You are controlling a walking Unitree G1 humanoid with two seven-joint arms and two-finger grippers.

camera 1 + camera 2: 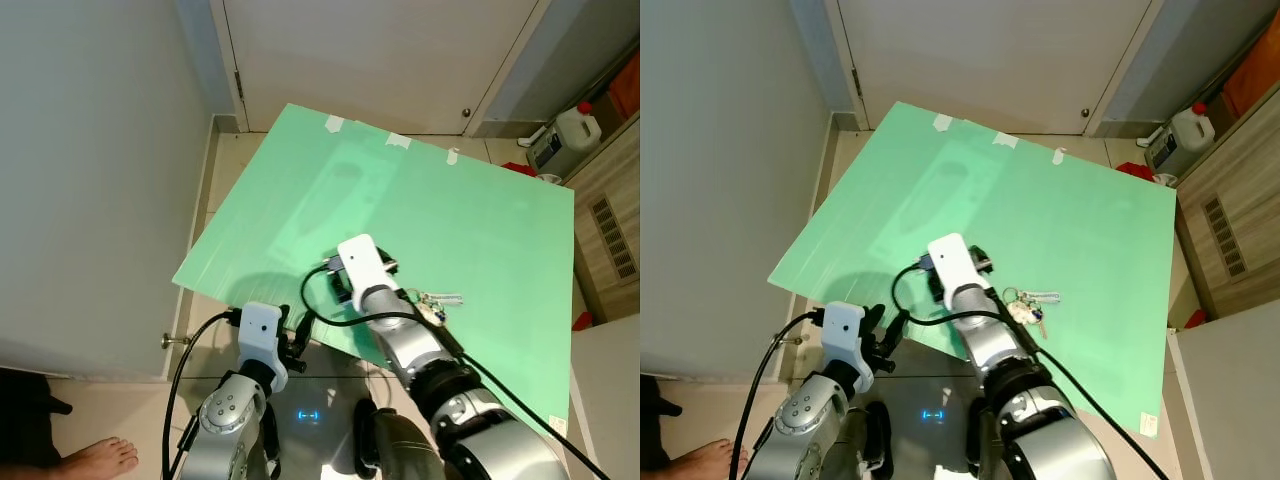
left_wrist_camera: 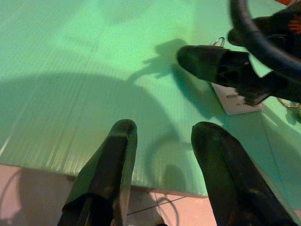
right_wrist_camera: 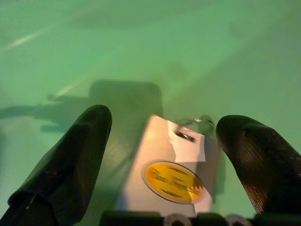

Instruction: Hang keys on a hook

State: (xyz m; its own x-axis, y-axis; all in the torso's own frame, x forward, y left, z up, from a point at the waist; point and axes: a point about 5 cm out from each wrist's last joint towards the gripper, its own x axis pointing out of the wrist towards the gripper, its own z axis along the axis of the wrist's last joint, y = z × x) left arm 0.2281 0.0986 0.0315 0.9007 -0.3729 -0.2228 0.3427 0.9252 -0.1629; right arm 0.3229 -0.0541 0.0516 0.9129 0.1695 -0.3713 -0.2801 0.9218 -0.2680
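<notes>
My left fingers (image 2: 110,174) stand parted over the near edge of the green board (image 1: 480,230), holding nothing. My left gripper (image 1: 290,345) hovers at about 7 o'clock of the board. My right gripper (image 1: 345,285) sits lower on the board, its fingers (image 3: 70,155) wide apart either side of a white tag (image 3: 171,172) with a yellow disc, not yet gripping it. The keys (image 1: 435,302) lie flat at 3 o'clock of that gripper, touching the board. I judge the task barely begun: pick-up, carry and hanging remain. I cannot make out a hook.
</notes>
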